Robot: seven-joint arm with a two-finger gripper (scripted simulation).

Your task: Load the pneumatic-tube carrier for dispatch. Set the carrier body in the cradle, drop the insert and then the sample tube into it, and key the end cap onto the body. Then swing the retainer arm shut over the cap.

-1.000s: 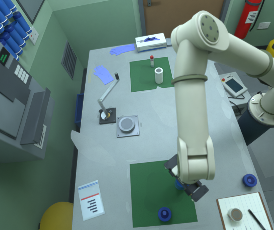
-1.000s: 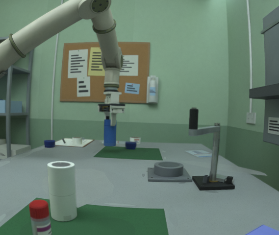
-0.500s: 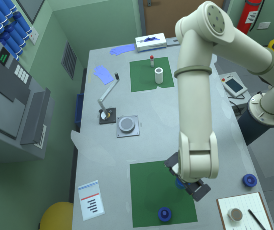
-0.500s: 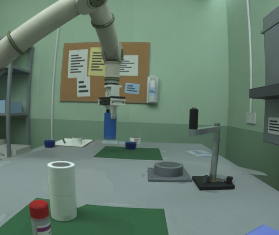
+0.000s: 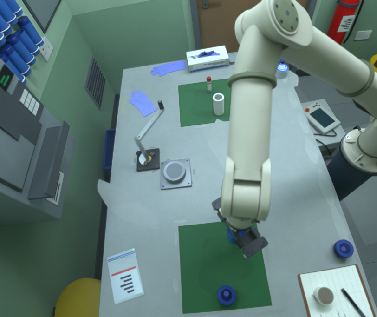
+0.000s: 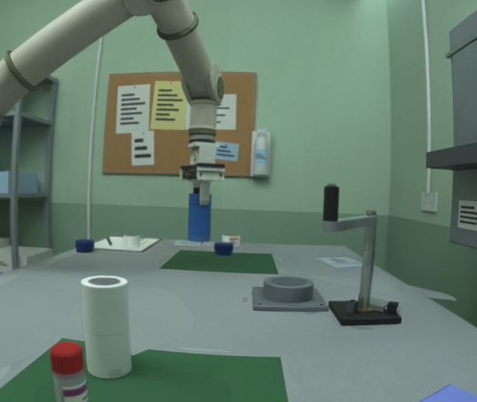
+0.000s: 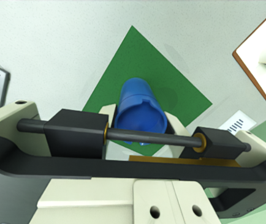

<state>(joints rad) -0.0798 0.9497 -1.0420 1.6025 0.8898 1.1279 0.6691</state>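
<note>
Over the near green mat (image 5: 221,266), I hold the blue carrier body (image 6: 199,216) upright in my closed gripper (image 7: 139,116), lifted clear of the table. Its open top with a notch faces the wrist camera (image 7: 139,117). A blue end cap (image 5: 226,295) lies on the same mat. The grey cradle ring (image 5: 174,171) sits on its plate mid-table. The retainer arm (image 5: 149,128) is swung away from it on its black base. On the far mat stand the white insert (image 5: 218,104) and the red-capped sample tube (image 5: 209,84).
A clipboard (image 5: 335,292) with a cup and pen lies at the near right corner. A second blue cap (image 5: 343,248) sits by the right edge. A labelled bag (image 5: 125,276), purple gloves (image 5: 142,102) and a glove box (image 5: 207,58) lie around the table.
</note>
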